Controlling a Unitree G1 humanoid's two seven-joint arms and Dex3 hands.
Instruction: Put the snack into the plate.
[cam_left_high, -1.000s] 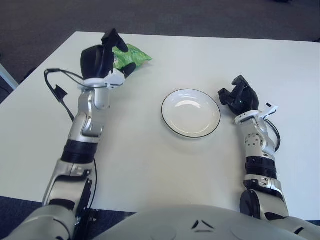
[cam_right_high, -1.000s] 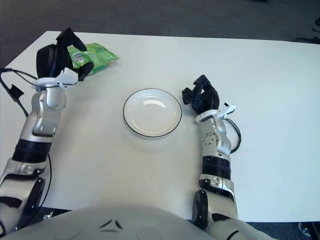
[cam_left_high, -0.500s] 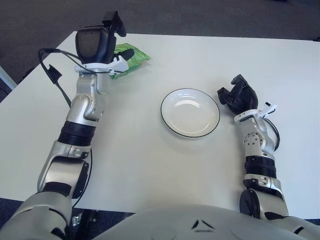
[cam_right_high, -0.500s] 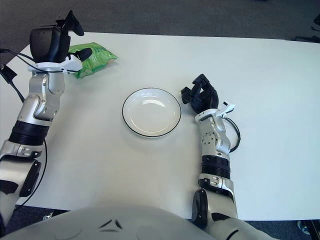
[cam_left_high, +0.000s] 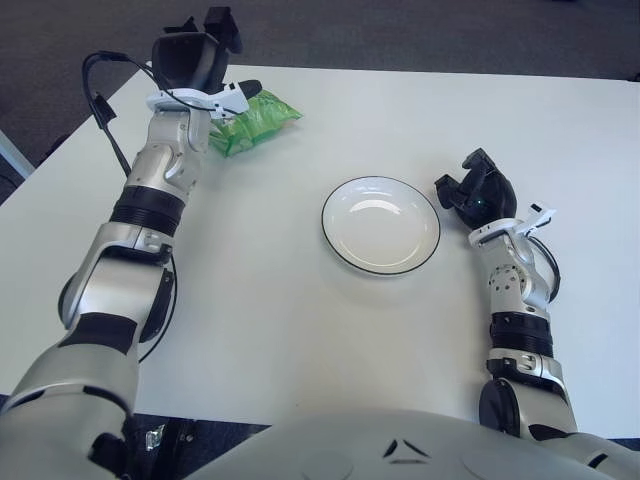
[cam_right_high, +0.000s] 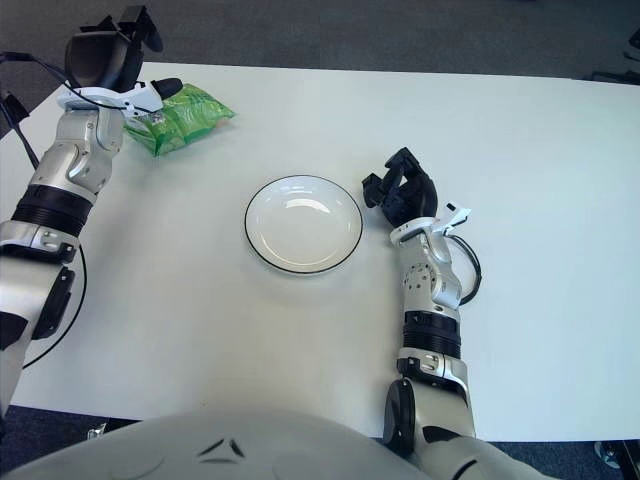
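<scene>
A green snack bag (cam_left_high: 256, 121) lies flat on the white table (cam_left_high: 300, 320) at its far left. My left hand (cam_left_high: 228, 58) is raised just left of the bag and partly over its near-left end. Its fingers are spread, one dark fingertip (cam_left_high: 249, 87) reaches over the bag's edge, and nothing is held. An empty white plate (cam_left_high: 333, 203) with a dark rim sits mid-table, well to the right of the bag. My right hand (cam_left_high: 476, 191) shows just right of the plate, fingers curled on nothing.
A black cable (cam_left_high: 100, 105) loops from my left wrist over the table's left edge. Dark carpet (cam_left_high: 400, 30) lies beyond the far edge. Bare tabletop stretches between the bag and the plate.
My left hand has swung up and toward the far left corner, its forearm stretching out. The snack bag now shows more fully. The plate and my right hand have stayed put.
</scene>
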